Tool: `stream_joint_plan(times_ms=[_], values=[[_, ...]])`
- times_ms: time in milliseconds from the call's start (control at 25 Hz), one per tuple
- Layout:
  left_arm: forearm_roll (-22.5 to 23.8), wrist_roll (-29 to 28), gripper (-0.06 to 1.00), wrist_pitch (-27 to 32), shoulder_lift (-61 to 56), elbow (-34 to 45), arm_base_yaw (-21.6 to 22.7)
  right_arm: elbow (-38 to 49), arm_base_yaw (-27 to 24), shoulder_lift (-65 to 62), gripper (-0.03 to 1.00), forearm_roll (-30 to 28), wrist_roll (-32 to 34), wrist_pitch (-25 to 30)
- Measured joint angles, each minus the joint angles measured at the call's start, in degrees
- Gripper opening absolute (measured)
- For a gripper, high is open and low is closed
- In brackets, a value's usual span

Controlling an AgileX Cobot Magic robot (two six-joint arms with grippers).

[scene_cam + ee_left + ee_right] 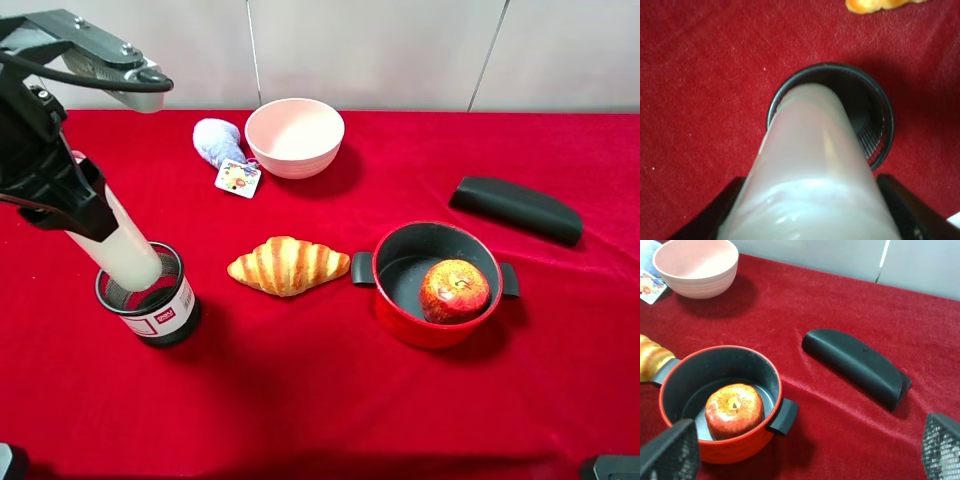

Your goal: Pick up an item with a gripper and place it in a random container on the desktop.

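My left gripper (78, 205) is shut on the tall white candle (125, 248) and holds it tilted. The candle's lower end is inside the black wire-mesh cup (160, 312), which stands on the red cloth desktop (320, 400) at the front left. In the left wrist view the candle (815, 165) runs between the dark fingers (910, 210) down into the cup (882, 125). The wick is hidden. My right gripper (805, 450) is open and empty, above the cloth near the red pot.
A golden croissant (288, 265) lies right of the cup. A red pot (400, 315) with black handles holds a red-yellow fruit (455, 290). A pink bowl (295, 135) and a blue plush toy (218, 140) sit at the back. A black case (515, 208) lies at the right.
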Motion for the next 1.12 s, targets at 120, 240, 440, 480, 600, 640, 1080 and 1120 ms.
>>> stream_joint_plan(times_ms=[120, 240, 440, 480, 600, 640, 1080, 1120], values=[[0.07, 0.00, 0.51, -1.32, 0.00, 0.00, 0.00, 0.00, 0.00, 0.00, 0.69, 0.00, 0.00, 0.00], [0.08, 0.00, 0.51, -2.14, 0.06, 0.04, 0.00, 0.00, 0.00, 0.00, 0.69, 0.00, 0.00, 0.00], [0.13, -0.02, 0.51, -2.44, 0.06, 0.11, 0.00, 0.00, 0.00, 0.00, 0.69, 0.00, 0.00, 0.00], [0.13, -0.02, 0.51, -2.44, 0.06, 0.11, 0.00, 0.00, 0.00, 0.00, 0.69, 0.00, 0.00, 0.00], [0.13, -0.02, 0.51, -2.44, 0.06, 0.11, 0.00, 0.00, 0.00, 0.00, 0.69, 0.00, 0.00, 0.00], [0.13, -0.02, 0.51, -2.44, 0.06, 0.11, 0.00, 0.00, 0.00, 0.00, 0.69, 0.00, 0.00, 0.00], [-0.07, -0.85, 0.51, -7.61, 0.06, 5.07, 0.00, 0.00, 0.00, 0.00, 0.69, 0.00, 0.00, 0.00], [-0.07, -0.85, 0.51, -8.38, 0.06, 5.75, 0.00, 0.00, 0.00, 0.00, 0.69, 0.00, 0.00, 0.00]])
